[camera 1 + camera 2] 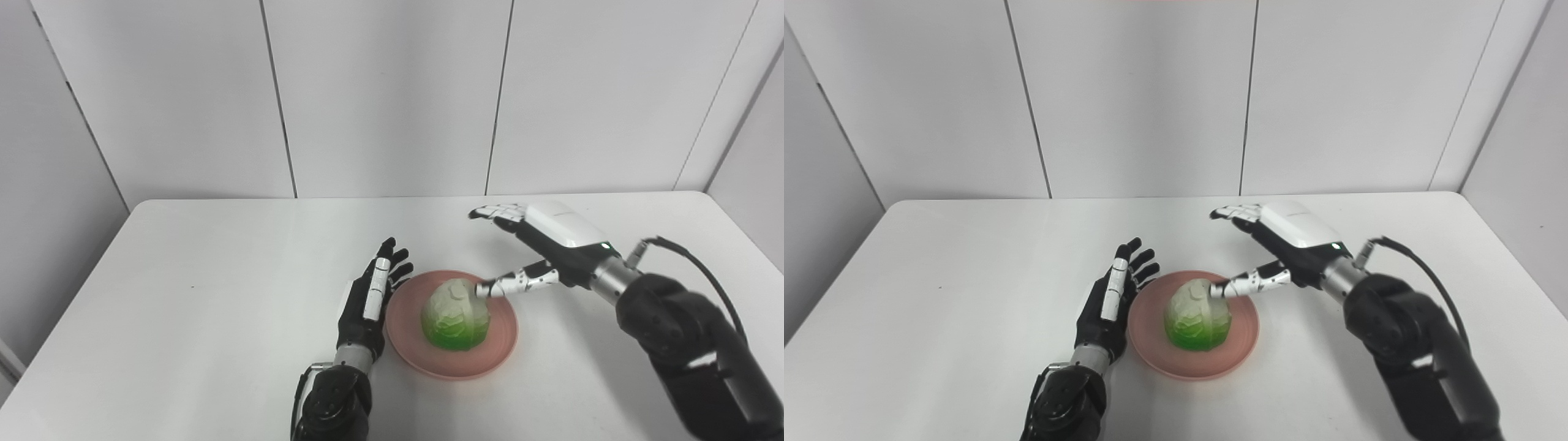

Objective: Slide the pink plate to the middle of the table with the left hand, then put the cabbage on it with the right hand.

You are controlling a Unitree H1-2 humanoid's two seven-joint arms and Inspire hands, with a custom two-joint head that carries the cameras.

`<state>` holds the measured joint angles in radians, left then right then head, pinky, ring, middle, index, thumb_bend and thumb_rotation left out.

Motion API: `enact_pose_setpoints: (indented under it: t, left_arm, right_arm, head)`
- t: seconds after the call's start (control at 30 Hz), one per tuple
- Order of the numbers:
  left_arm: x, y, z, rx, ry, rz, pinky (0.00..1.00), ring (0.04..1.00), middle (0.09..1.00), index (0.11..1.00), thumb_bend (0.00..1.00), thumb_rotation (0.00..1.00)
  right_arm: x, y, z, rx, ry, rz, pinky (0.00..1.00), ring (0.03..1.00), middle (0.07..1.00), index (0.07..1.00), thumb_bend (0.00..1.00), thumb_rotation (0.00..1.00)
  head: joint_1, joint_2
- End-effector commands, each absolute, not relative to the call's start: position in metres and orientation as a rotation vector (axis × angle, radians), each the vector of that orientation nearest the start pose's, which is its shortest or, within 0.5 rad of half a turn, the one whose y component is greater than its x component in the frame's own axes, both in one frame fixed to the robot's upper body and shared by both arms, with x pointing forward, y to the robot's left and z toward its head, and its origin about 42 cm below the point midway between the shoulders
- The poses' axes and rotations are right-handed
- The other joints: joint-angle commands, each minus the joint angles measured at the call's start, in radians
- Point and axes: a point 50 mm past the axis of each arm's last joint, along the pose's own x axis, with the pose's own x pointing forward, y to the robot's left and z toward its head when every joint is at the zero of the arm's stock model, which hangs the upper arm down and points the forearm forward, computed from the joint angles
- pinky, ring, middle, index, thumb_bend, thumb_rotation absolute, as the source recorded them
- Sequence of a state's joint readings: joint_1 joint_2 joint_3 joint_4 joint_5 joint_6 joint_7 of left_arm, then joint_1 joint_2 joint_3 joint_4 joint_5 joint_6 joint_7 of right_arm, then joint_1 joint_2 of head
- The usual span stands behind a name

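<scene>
Pink plate sits on the white surface at roughly mid-width, toward the near half. Its sole content is the cabbage, resting upright near the plate's centre, white-green on top and bright green at the base. Plate rim is visible all round the cabbage; nothing else is on the plate.

Left hand lies just beside the plate's left rim, edge-on, with fingers extended, spread and pointing away toward the far wall. It grasps nothing. Whether the palm edge touches the rim cannot be determined.

Right hand is raised above the surface on the far-right side of the plate, fingers released and apart. Its thumb tip sits at the cabbage's upper right side; contact or a small gap cannot be distinguished. The remaining fingers arch well clear above and beyond the cabbage and hold nothing.

Step assessment: both task conditions appear met, with the plate central and the cabbage on it. The step in hand is judged to be release and clearance.

Next move requirement: lift the right hand up and back to the right without the thumb dragging the cabbage, which could roll. Draw the left hand away to the left without nudging the rim.
</scene>
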<state>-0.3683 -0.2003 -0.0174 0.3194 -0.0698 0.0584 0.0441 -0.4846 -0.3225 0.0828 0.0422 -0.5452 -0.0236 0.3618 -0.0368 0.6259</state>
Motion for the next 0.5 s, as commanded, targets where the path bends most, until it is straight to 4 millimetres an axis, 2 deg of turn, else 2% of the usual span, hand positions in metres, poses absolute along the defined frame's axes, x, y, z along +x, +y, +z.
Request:
enact_pose_setpoints:
  t: [0.0,0.03,0.07,0.2,0.27,0.37,0.47]
  left_arm:
    - [0.388,0.093,0.135,-0.205,0.013,-0.103,0.86,0.862,0.875,0.903,0.74,0.89]
    - [0.388,0.094,0.135,-0.201,0.011,-0.101,0.86,0.862,0.874,0.903,0.74,0.89]
    - [0.388,0.095,0.135,-0.186,-0.002,-0.084,0.86,0.862,0.874,0.903,0.74,0.89]
    - [0.386,0.099,0.135,-0.14,-0.037,-0.02,0.98,0.92,0.911,0.932,0.75,0.88]
    - [0.385,0.101,0.134,-0.128,-0.044,-0.007,1.0,0.934,0.923,0.937,0.75,0.88]
    - [0.383,0.102,0.134,-0.095,-0.052,0.026,0.99,0.933,0.929,0.923,0.75,0.86]
    - [0.381,0.102,0.133,-0.083,-0.066,0.051,0.96,0.934,0.939,0.92,0.72,0.85]
  right_arm:
    - [0.419,-0.239,0.255,-0.856,-0.349,0.277,0.71,0.827,0.868,0.867,0.86,0.93]
    - [0.419,-0.239,0.254,-0.847,-0.348,0.272,0.71,0.824,0.867,0.866,0.86,0.94]
    - [0.416,-0.236,0.242,-0.715,-0.338,0.246,0.71,0.823,0.866,0.866,0.86,0.94]
    - [0.402,-0.226,0.195,-0.238,-0.268,0.12,0.75,0.823,0.859,0.894,0.78,0.98]
    - [0.398,-0.222,0.184,-0.109,-0.24,0.082,0.77,0.825,0.862,0.897,0.79,0.99]
    - [0.391,-0.215,0.165,0.095,-0.183,0.025,0.77,0.822,0.868,0.889,0.83,0.95]
    - [0.386,-0.208,0.151,0.23,-0.132,-0.028,0.76,0.82,0.872,0.881,0.83,0.92]
  head:
    - [0.003,0.001]
    - [0.003,0.001]
    - [0.006,0.002]
    - [0.008,0.007]
    - [0.007,0.009]
    - [0.007,0.011]
    - [0.007,0.012]
